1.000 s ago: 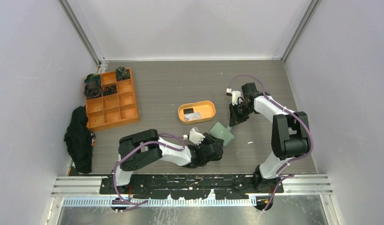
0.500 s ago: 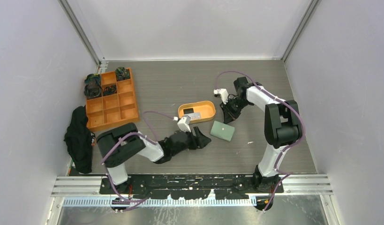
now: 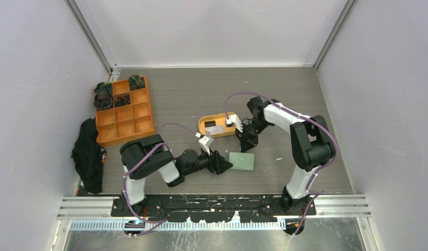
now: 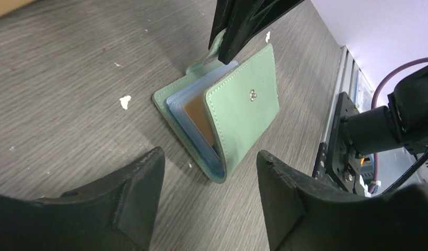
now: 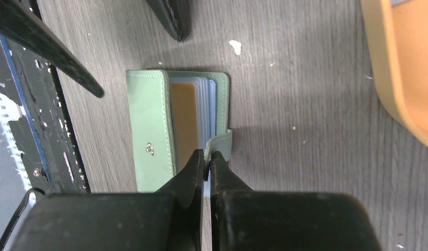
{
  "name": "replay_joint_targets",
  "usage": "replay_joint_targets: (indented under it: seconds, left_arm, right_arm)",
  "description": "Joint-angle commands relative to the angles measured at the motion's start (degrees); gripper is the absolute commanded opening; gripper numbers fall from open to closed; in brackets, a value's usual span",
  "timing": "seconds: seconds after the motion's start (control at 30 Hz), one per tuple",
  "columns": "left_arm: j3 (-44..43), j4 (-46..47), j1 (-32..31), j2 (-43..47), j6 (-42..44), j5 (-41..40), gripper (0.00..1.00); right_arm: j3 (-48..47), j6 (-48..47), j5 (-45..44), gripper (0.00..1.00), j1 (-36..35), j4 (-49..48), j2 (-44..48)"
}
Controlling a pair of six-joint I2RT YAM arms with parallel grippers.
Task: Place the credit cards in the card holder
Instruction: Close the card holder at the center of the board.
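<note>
The sage-green card holder (image 3: 241, 160) lies on the table, its cover partly lifted; a tan card face (image 5: 183, 112) shows in its pale blue sleeves. My right gripper (image 5: 207, 155) is shut on its snap tab (image 5: 222, 145), coming down from behind it (image 3: 246, 146). My left gripper (image 4: 210, 157) is open and low on the table, and the card holder's folded corner (image 4: 238, 120) lies just ahead of its fingers, untouched. More credit cards (image 3: 214, 128), one pale and one dark, lie in the orange oval tray (image 3: 230, 118).
An orange grid organiser (image 3: 123, 110) with dark bundles in its back cells stands at the left. A black cloth (image 3: 89, 154) lies at the left edge. The tray's wall (image 5: 394, 78) is close to the left of the right gripper. White crumbs (image 4: 125, 101) dot the table.
My left gripper has opened, let go of the card holder and drawn back left. The right arm has swung in left and now pinches the snap tab. The holder has shifted nearer.
</note>
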State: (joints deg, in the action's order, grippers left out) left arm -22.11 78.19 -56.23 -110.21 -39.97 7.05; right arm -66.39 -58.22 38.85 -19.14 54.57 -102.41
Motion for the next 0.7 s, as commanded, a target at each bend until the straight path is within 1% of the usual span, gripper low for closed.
replay_joint_targets:
  seconds: [0.0, 0.03, 0.13, 0.17, 0.27, 0.3, 0.43, 0.47, 0.57, 0.67]
  left_arm:
    - [-1.2, -2.3, -1.4, 0.3, 3.7, -2.6, 0.61]
    - [-1.8, -3.5, -1.7, 0.4, 3.6, -2.7, 0.56]
    - [-3.7, -7.8, -2.2, 0.8, 2.5, -3.1, 0.35]
    - [-4.2, -9.2, -2.2, 1.1, 2.0, -3.3, 0.3]
    - [-5.6, -12.6, -2.5, 1.5, 0.9, -3.9, 0.26]
    - [-6.0, -13.7, -2.5, 1.6, 0.6, -3.7, 0.23]
    - [-6.8, -16.0, -2.5, 1.4, -1.0, -3.1, 0.02]
    - [-6.8, -16.4, -2.5, 1.5, -1.4, -3.2, 0.0]
    - [-6.5, -18.4, -2.5, 2.1, -2.6, -3.6, 0.0]
    - [-6.3, -21.2, -2.5, 3.3, -3.6, -3.8, 0.0]
  right_arm:
    - [1.8, 2.6, 2.3, 0.03, -1.3, -3.4, 5.5]
    - [2.3, 3.0, 2.1, 0.04, -1.4, -4.4, 6.2]
    - [3.3, 4.1, 1.5, 0.06, -1.9, -5.9, 7.8]
    - [3.5, 4.2, 1.4, 0.07, -1.9, -6.3, 8.1]
    - [4.1, 4.5, 1.0, 0.09, -2.0, -7.1, 8.6]
    - [4.2, 4.5, 0.9, 0.1, -2.0, -7.2, 8.7]
    - [4.2, 5.2, 0.0, 0.15, -2.0, -7.3, 9.0]
    - [4.1, 5.3, -0.1, 0.18, -2.0, -7.3, 9.2]
    - [3.8, 5.3, 0.0, 0.28, -1.1, -6.9, 10.3]
    - [3.7, 3.1, 1.3, 0.35, 0.1, -5.2, 12.2]
